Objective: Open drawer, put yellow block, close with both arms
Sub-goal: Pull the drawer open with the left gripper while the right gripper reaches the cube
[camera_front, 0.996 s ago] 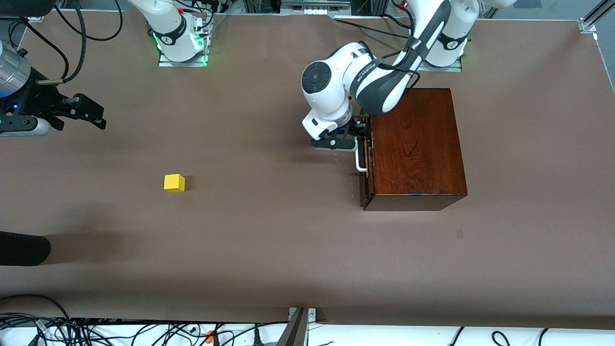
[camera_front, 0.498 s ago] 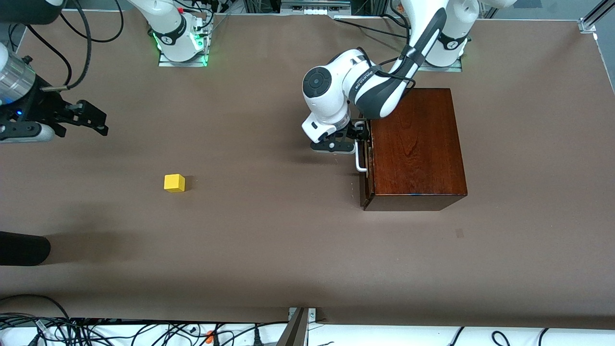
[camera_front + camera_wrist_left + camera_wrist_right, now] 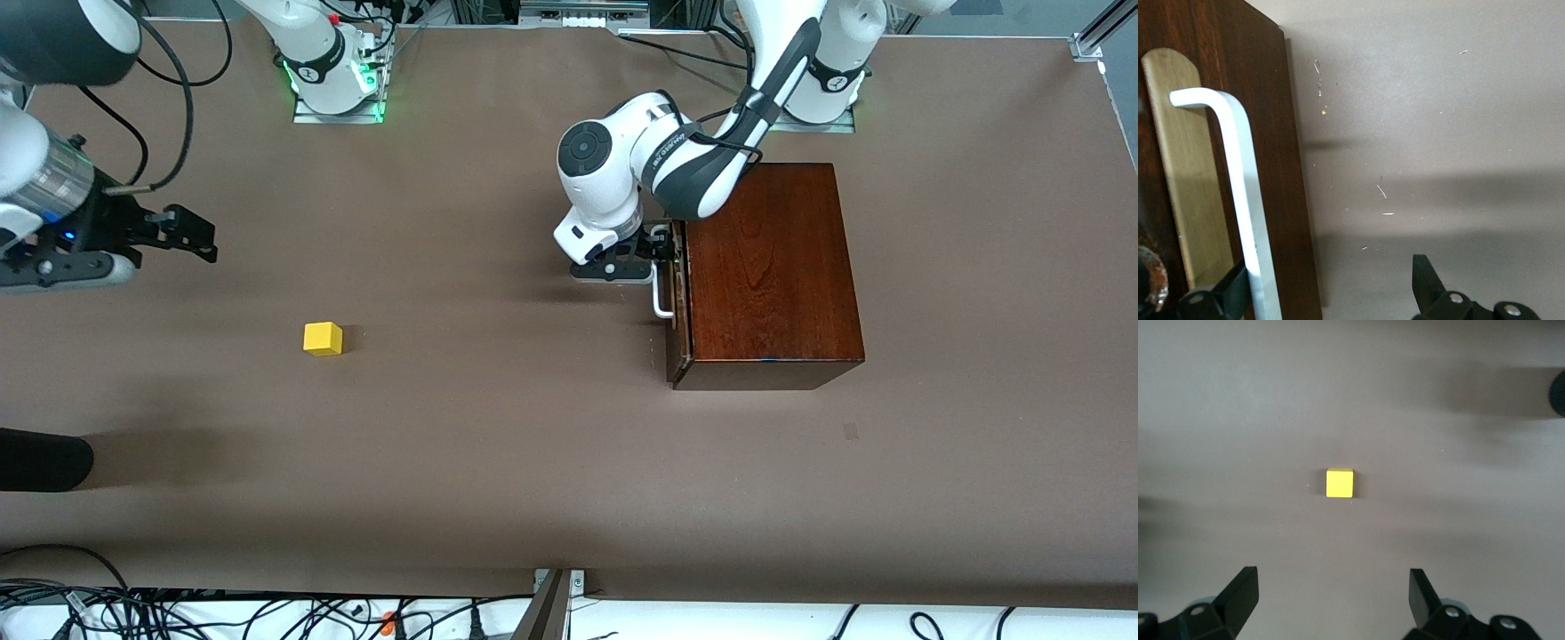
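Left gripper (image 3: 662, 247): we see it in front of the drawer (image 3: 678, 298), jaws spread wide around the handle (image 3: 661, 293); in the left wrist view one finger (image 3: 1221, 297) sits between the bar and the drawer front, touching the bar.
Drawer: we find it pulled out only a crack from the wooden box (image 3: 769, 271), which stands toward the left arm's end of the table (image 3: 533, 462).
Right gripper (image 3: 191, 236): we see it up in the air, over bare table toward the right arm's end, fingers (image 3: 1238, 593) wide apart and holding nothing.
Yellow block (image 3: 323, 339): we see it alone on the table, well apart from the box and untouched.
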Robot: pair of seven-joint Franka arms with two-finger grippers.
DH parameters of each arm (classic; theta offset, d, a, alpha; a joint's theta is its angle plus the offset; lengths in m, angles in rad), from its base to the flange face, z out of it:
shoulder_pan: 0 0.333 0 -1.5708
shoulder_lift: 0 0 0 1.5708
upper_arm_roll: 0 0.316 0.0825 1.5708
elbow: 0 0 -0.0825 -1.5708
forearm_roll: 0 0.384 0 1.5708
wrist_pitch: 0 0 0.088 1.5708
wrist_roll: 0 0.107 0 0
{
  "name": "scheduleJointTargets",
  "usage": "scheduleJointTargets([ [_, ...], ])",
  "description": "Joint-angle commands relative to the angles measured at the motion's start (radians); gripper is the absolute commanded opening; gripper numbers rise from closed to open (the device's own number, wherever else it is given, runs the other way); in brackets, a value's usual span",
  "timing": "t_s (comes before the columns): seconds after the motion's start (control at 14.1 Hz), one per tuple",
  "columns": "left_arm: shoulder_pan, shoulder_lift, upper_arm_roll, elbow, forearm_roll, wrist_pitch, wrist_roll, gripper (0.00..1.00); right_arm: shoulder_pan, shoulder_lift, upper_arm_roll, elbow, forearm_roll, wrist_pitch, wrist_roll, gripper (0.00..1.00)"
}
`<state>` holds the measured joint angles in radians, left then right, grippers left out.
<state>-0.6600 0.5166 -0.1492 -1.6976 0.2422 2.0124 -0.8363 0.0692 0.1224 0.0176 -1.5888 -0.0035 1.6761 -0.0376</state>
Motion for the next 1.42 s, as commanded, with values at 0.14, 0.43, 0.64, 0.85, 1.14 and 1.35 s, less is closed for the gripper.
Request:
scheduleJointTargets([
  [0.14,-0.049,0.063,0.003,0.064,0.023,0.069,-0.086,1.00,0.026,0.071,0.004,-0.057,-0.015,0.041,-0.024,1.00],
  [0.43,-0.059,0.103,0.002,0.136,0.009,0.069,-0.110,1.00,0.023,0.124,-0.001,-0.163,-0.013,0.216,-0.022,1.00],
  [0.64,-0.073,0.128,0.002,0.182,0.008,0.069,-0.125,1.00,0.021,0.195,-0.002,-0.203,-0.012,0.361,-0.024,1.00],
  [0.85,-0.079,0.144,0.000,0.211,0.005,0.069,-0.133,1.00,0.017,0.282,-0.005,-0.207,-0.010,0.440,-0.035,1.00],
  [1.14,-0.084,0.138,0.000,0.256,0.019,0.054,-0.126,1.00,0.015,0.365,-0.005,-0.230,-0.004,0.566,-0.035,1.00],
  [1.35,-0.092,0.148,0.000,0.259,0.011,0.057,-0.135,1.00,0.015,0.382,-0.004,-0.278,0.002,0.629,-0.033,1.00],
])
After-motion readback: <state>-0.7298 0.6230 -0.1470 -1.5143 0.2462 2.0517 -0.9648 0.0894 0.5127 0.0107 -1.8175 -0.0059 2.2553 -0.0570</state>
